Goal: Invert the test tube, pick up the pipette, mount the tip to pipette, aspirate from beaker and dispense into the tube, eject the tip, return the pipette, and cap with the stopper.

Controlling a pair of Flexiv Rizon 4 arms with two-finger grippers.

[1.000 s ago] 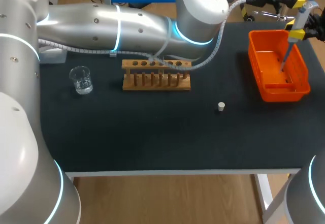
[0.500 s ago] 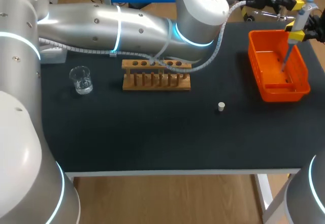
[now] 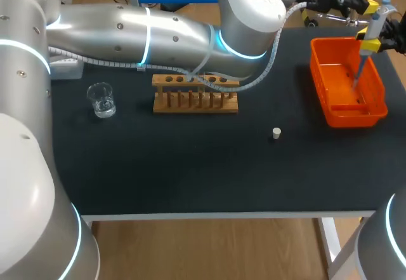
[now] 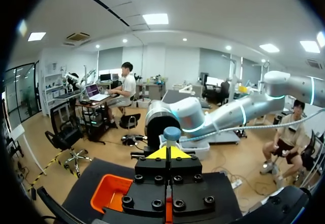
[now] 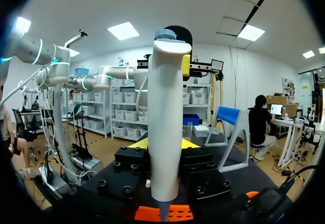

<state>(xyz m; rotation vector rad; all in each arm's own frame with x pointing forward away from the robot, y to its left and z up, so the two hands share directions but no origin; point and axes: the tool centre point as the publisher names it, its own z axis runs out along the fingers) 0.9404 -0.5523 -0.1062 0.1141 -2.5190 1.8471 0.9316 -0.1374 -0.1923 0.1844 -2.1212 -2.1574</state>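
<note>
My right gripper is shut on the white pipette, holding it upright over the orange bin. In the right wrist view the pipette stands between the yellow tips of the right gripper. Its thin lower end points down into the bin. My left arm reaches across the table, and its left gripper is shut beside the pipette's blue top, just ahead of the left gripper. The white stopper lies on the mat. The glass beaker stands at the left.
A wooden tube rack stands mid-table under my left arm, whose cable hangs over it. The black mat is open in front of the rack. The orange bin shows below the left gripper.
Only slight shifts of the left gripper and the pipette's top. Nothing was taken hold of or let go.
</note>
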